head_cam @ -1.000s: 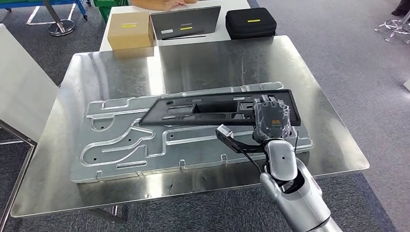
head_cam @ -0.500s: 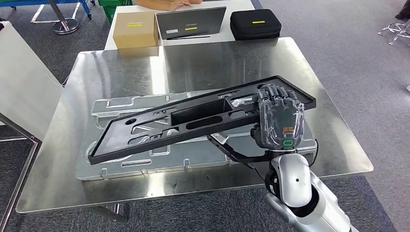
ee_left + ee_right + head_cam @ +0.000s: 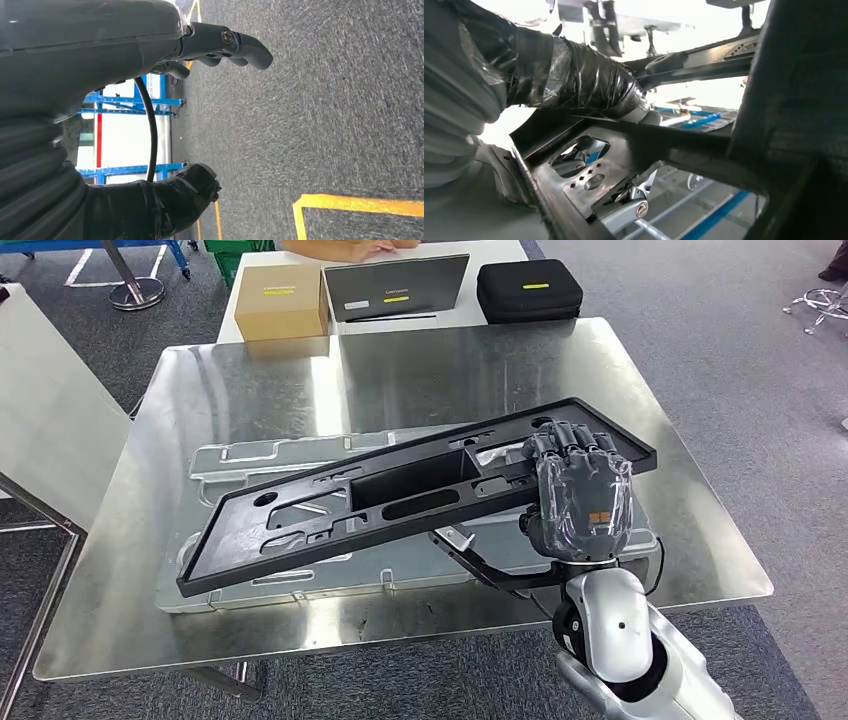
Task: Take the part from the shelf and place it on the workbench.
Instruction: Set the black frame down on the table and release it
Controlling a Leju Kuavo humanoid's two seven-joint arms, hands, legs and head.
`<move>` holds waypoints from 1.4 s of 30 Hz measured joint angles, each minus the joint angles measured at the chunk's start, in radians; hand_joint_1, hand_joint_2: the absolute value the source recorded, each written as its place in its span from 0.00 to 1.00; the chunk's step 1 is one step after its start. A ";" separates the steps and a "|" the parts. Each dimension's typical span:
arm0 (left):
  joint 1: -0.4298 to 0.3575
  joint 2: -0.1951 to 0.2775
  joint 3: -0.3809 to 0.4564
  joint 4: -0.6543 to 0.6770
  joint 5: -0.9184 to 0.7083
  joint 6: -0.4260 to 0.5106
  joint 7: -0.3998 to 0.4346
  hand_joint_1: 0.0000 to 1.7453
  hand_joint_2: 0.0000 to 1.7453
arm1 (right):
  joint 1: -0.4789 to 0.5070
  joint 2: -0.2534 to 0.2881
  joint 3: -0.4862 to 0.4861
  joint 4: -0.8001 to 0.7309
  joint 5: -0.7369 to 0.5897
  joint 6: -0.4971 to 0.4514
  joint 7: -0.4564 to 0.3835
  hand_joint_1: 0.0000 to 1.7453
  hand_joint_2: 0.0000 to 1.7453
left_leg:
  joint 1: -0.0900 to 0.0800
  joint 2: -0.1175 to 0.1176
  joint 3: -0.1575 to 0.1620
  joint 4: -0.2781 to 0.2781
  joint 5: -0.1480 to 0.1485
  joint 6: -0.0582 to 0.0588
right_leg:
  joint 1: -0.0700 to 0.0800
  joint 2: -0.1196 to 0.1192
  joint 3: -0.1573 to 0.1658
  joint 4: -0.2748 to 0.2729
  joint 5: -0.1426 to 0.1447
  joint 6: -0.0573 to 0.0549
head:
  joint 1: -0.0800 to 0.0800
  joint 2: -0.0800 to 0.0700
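Held above the tabletop [image 3: 700, 540]: the long black part [image 3: 400, 495], gripped at one end only by the right robot hand [image 3: 578, 495], fingers wrapped over the edge farthest from the cardboard box [image 3: 281, 300]. Tilted, with the free end held well above the silver grooved plate [image 3: 240, 465] lying on the tabletop, on the side nearest the robot. Seen from the right wrist view, a taped thumb [image 3: 589, 82] pressed against the part's frame [image 3: 664, 145].

Likely trouble: slipping or pivoting in the grip, since all the length sticks out past a single hold at one end. Also possible: the free end striking or scraping the silver grooved plate first, and skidding it. Risk too of landing crooked on the plate rather than flat on bare metal.

Left robot hand [image 3: 220, 47] hanging over carpeted floor, well away from the part, fingers apart and holding nothing, so no second support available.
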 joint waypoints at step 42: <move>0.004 0.025 -0.008 0.001 0.000 0.015 -0.027 0.00 1.00 | 0.124 0.046 -0.316 0.503 -0.002 -0.051 -0.255 1.00 1.00 | 0.000 -0.004 -0.001 0.000 0.000 0.000 | 0.000 -0.004 0.001 -0.001 0.000 0.000 | 0.000 0.000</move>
